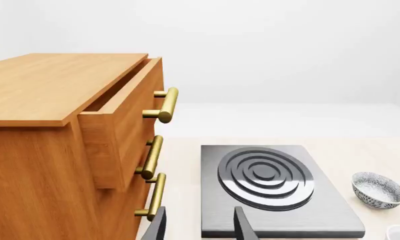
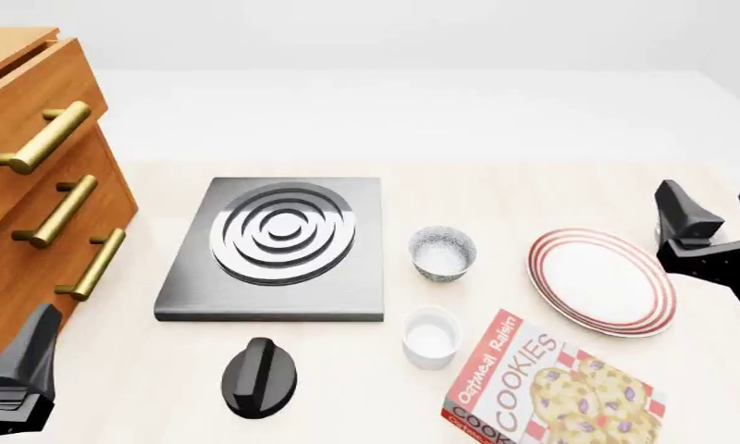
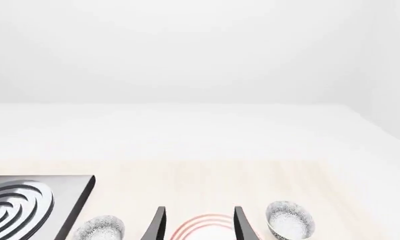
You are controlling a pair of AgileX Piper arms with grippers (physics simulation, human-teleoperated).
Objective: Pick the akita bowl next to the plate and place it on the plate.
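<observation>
Task bowl: akita bowl [image 2: 443,252], speckled, upright on the table, on the stove side of the plate [image 2: 598,280]; near the plate, a bare gap between, not touching.
Twin: second speckled bowl [image 3: 290,220] on the plate's opposite side, seen only in the right wrist view; blocked in the front view by the right arm. Which of the two sits closer to the plate: the twin.
Direction: from the right gripper [image 2: 712,199], across the plate toward the stove [image 2: 277,245].
Long axis: none, round; any approach angle over the rim judged equal.
Nearer arm: right, hovering at the plate's far-right edge; left gripper [image 1: 198,225] well apart from the plate, beyond the stove by the wooden drawers [image 2: 30,176].
Right gripper state: fingers spread, nothing held.
Left gripper state: fingers likewise parted and empty.
Decoy: plain white ramekin [image 2: 429,336], nearer the camera than the plate.
Writing: "Oatmeal Raisin COOKIES" on the red box [image 2: 549,384], just beside the plate's near edge.
</observation>
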